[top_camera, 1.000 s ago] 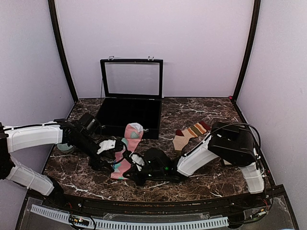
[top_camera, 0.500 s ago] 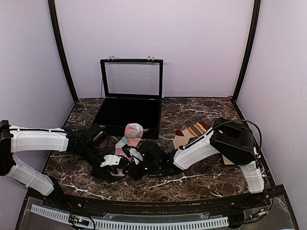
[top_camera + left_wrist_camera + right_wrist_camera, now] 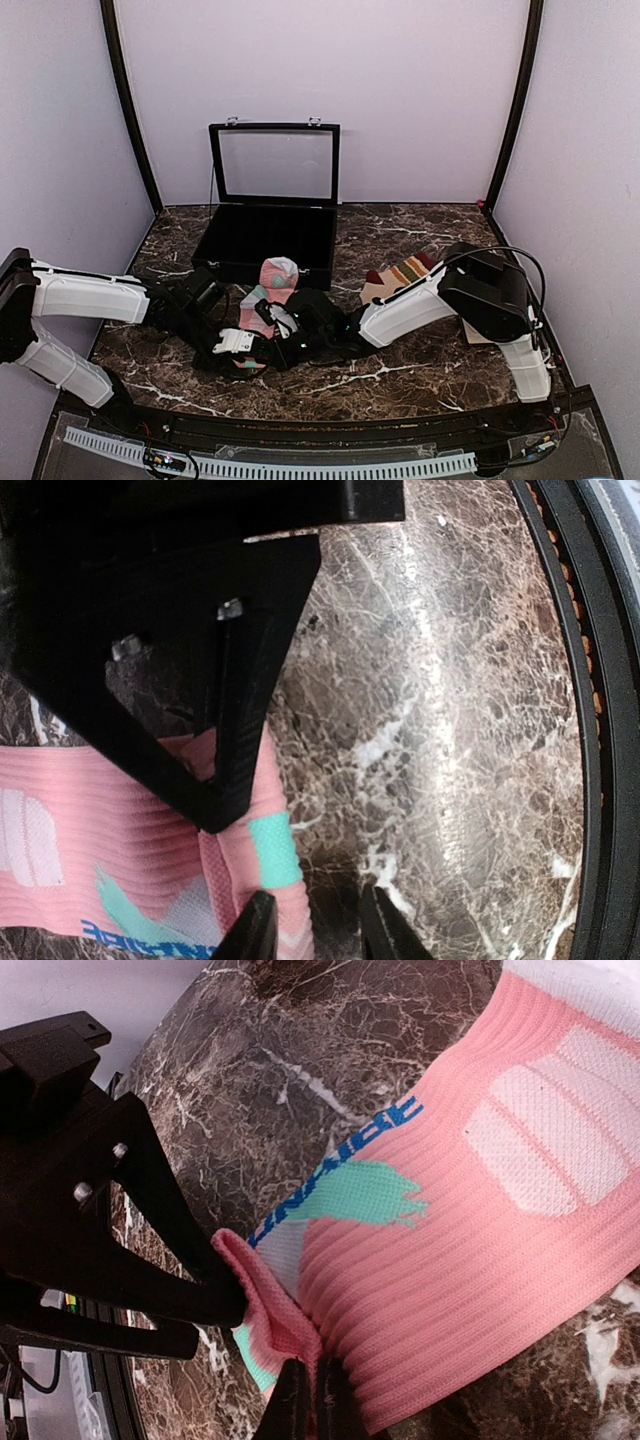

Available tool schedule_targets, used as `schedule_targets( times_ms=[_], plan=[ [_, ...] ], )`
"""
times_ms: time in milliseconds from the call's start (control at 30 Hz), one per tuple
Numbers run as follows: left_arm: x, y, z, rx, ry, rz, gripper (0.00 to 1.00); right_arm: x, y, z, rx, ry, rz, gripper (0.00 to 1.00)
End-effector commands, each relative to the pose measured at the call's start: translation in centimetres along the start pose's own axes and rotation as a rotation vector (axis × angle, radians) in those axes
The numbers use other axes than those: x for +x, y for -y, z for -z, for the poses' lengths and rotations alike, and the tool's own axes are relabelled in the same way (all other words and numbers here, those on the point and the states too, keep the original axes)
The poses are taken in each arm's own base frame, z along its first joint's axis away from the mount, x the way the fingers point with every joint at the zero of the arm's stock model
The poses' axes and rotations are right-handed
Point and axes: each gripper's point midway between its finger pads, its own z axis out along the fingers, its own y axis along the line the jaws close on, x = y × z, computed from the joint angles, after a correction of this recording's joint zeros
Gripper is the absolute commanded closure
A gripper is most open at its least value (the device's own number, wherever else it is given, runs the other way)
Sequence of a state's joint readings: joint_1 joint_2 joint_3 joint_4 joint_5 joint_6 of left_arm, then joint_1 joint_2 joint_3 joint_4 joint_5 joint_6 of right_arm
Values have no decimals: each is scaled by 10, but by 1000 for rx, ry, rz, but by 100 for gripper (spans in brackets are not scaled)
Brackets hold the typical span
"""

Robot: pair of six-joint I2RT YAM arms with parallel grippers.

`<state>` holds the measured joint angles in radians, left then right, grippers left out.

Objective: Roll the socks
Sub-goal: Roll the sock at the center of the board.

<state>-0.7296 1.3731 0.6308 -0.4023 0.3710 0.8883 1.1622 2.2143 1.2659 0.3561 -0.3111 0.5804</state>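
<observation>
2 hands at the pink sock's [image 3: 268, 292] near edge — right hand [image 3: 305, 1400] clamped on it, left hand [image 3: 215, 810] part open around its fold.

— What are the arms built from?
— White shell segments joined by black joints, on both the left arm [image 3: 85, 297] and the right arm [image 3: 415, 310].
— Any wiring?
— A black cable loops over the right arm's bulky black housing.
— And the fingers?
— Matte black angular plastic fingers [image 3: 230, 720] with small silver screws.
</observation>
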Motion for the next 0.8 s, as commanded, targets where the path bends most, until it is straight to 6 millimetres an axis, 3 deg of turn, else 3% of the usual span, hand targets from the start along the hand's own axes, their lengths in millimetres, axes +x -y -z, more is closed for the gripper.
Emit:
schedule_targets(
  times_ms=[0,267,533,767],
  plan=[
    [10,4,-4,3,-31,-19,71,58,39,2,115,-171,-108,100],
    [23,7,-12,5,-70,-13,80,54,34,1,101,-177,-125,100],
    [38,7,-22,24,-140,25,73,53,28,7,92,-190,-111,97],
    [40,8,-24,43,-158,46,90,50,28,16,115,-170,-103,88]
  ],
)
